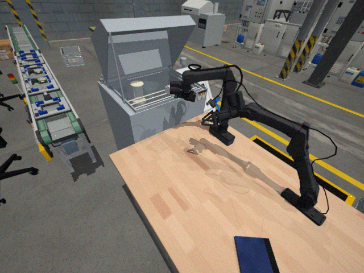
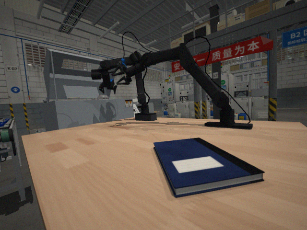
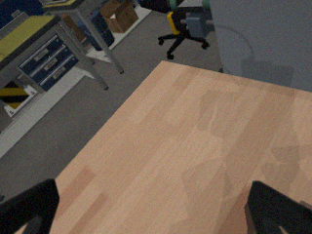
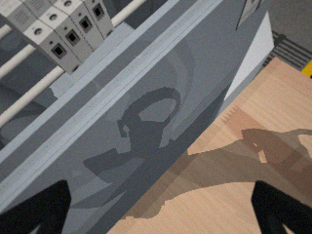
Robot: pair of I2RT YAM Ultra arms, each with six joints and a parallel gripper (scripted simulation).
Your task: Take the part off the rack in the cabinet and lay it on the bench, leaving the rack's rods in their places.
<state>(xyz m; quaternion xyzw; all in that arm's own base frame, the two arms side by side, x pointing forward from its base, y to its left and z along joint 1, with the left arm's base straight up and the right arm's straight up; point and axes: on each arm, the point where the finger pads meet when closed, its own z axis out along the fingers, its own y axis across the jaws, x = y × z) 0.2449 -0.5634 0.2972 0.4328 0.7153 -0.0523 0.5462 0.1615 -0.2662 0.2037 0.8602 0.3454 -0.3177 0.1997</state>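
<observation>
We see two matte black jointed arms [image 1: 269, 117] [image 2: 163, 56] with chunky rounded joints, thin black looping cables [image 1: 336, 149] [image 2: 209, 47], small bright blue wrist pieces [image 1: 216, 101] [image 2: 123, 60], black tapered fingers, one flat rounded-end black base plate [image 1: 321, 220] [image 2: 245, 126], and one blocky black rectangular base [image 1: 228, 139] [image 2: 151, 117].
</observation>
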